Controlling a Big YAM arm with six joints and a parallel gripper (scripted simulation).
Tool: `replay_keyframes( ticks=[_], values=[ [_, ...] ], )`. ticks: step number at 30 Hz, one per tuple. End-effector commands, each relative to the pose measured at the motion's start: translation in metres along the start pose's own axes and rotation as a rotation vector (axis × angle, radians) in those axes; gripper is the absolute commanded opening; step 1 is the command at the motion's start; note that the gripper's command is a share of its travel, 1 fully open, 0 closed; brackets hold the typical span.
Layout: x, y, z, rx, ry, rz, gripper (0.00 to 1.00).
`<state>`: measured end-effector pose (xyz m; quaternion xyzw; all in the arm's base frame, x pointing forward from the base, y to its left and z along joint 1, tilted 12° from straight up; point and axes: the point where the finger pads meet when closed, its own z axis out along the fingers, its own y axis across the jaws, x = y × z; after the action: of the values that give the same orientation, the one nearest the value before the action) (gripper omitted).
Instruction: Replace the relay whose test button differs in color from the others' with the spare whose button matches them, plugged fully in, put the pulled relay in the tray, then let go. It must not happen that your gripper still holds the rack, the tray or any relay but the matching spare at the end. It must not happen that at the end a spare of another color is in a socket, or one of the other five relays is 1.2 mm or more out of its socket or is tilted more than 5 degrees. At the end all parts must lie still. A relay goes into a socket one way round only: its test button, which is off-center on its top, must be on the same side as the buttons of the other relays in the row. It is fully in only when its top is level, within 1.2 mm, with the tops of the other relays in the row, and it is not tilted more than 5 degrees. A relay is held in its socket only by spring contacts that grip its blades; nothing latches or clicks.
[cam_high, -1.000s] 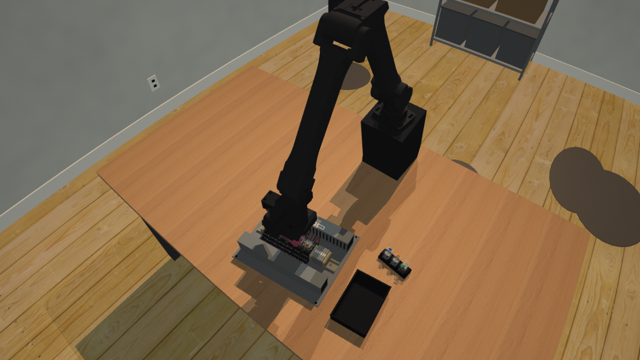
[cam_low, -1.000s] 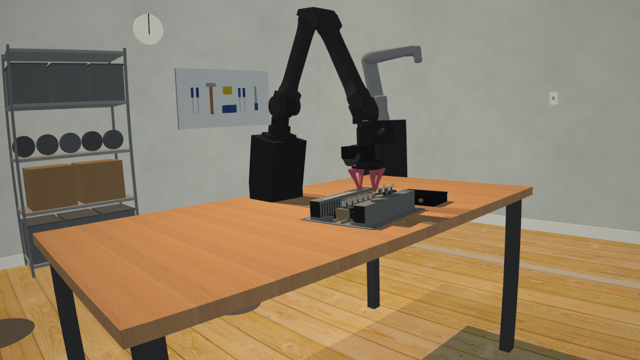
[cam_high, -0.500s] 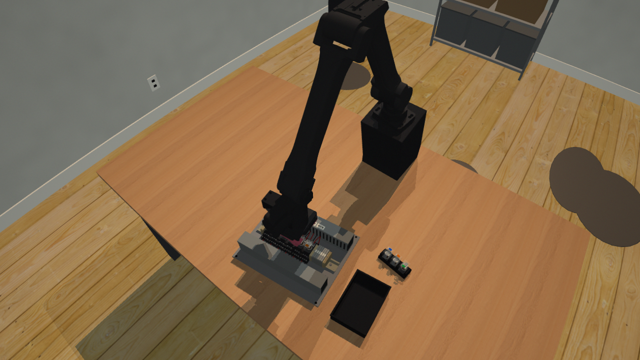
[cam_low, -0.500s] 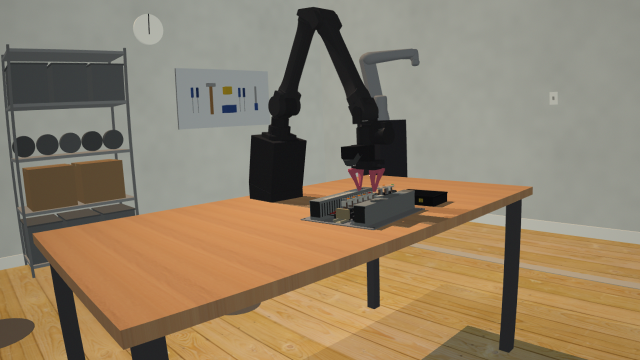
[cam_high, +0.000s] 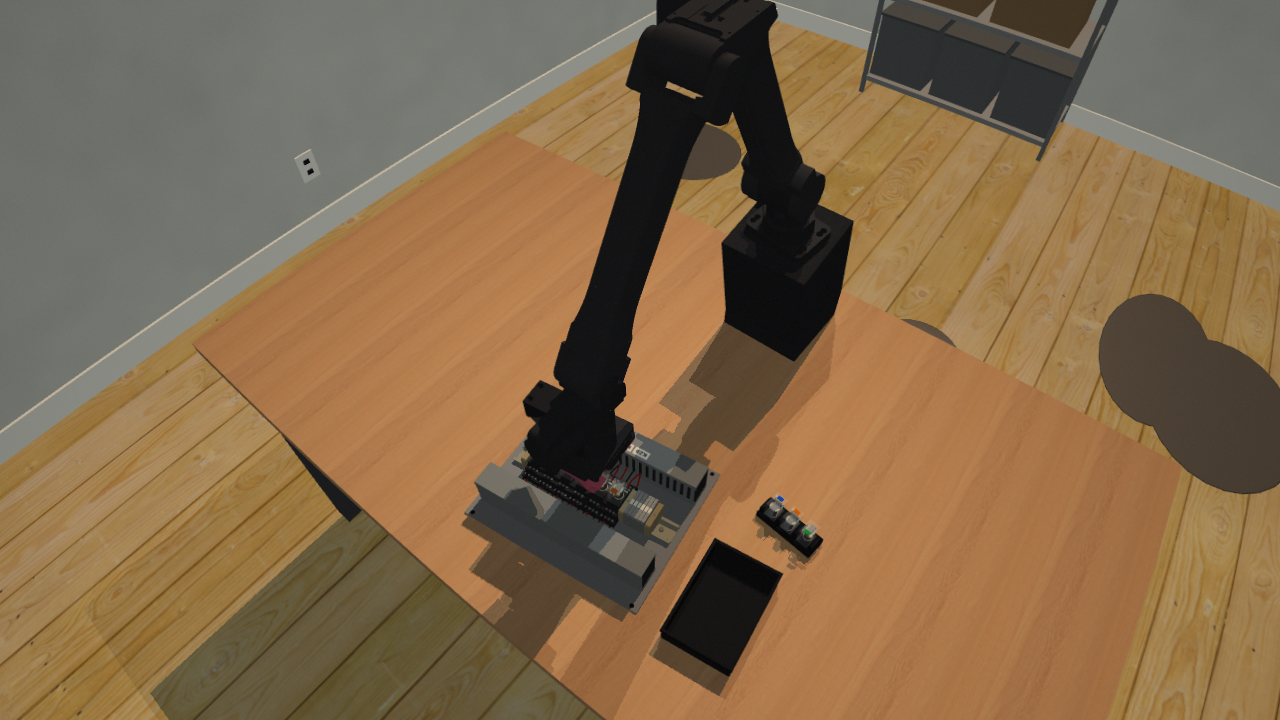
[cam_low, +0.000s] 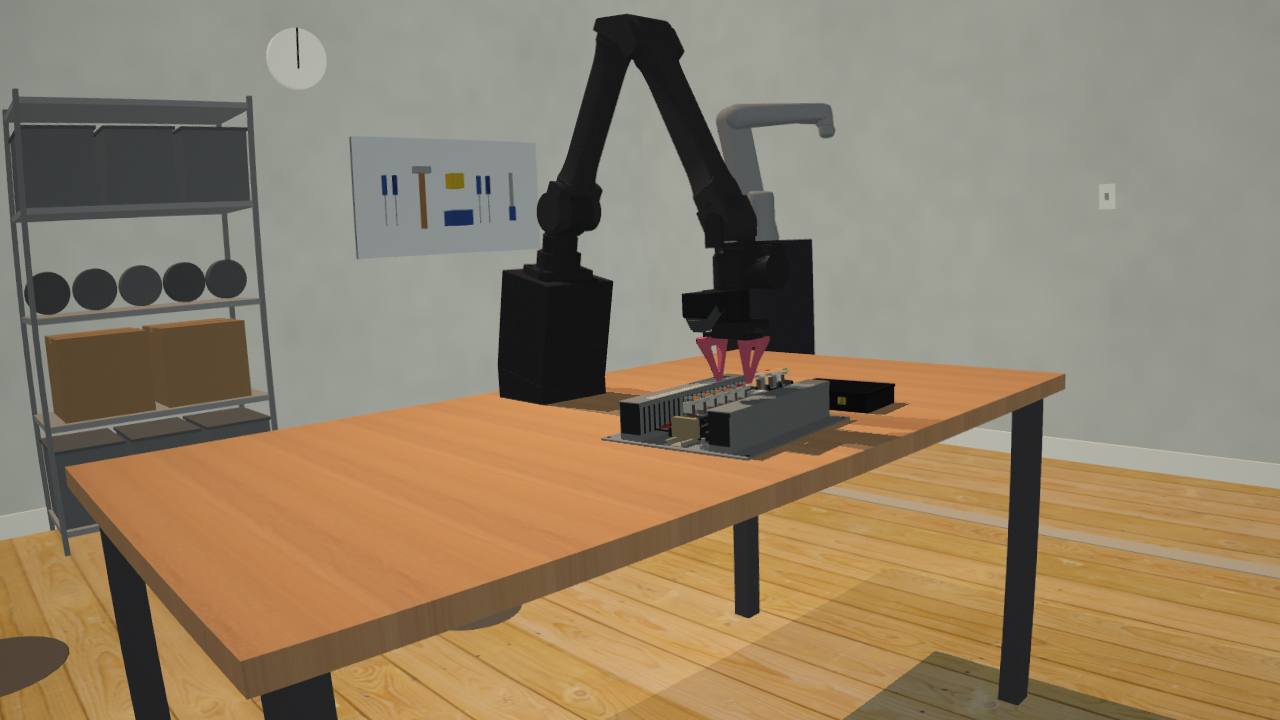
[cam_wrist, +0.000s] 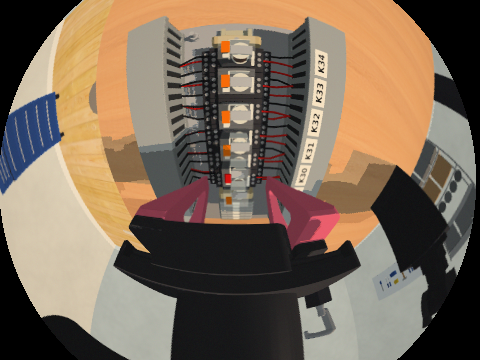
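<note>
In the wrist view several relays stand in one row. Most buttons are orange; the relay with the red button (cam_wrist: 238, 178) is beside label K30. All these buttons are on the left side of the relay tops there. My gripper (cam_wrist: 237, 181) (cam_low: 733, 379) is open and empty, with a fingertip on each side of the red-button relay, seen from above. I cannot tell the exact tip height. In the top view the arm hides most of the row. A black holder (cam_high: 815, 548) bears three spares with blue, orange and green buttons; the orange-button spare (cam_high: 789, 522) is in the middle. The black tray (cam_high: 720, 608) (cam_low: 863, 395) is empty.
Grey slotted wire ducts (cam_wrist: 147, 75) (cam_wrist: 332, 75) run along both sides of the row. Black and red wires lead from the sockets to them. The tray and holder lie beside the panel. A grey arm (cam_low: 760, 214) stands in the background.
</note>
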<state>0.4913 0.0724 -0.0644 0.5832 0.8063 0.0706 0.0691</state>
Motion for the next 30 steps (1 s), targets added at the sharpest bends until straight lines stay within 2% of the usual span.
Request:
replay_keyframes(
  ticks=[1, 19, 30],
  values=[
    [-0.0004, 0.0127, -0.0042, -0.026, -0.007, 0.006, 0.59],
    [-0.0015, 0.0187, -0.0054, -0.028, -0.008, 0.006, 0.59],
    [-0.0002, 0.0109, -0.0026, -0.013, -0.005, 0.006, 0.59]
  ],
)
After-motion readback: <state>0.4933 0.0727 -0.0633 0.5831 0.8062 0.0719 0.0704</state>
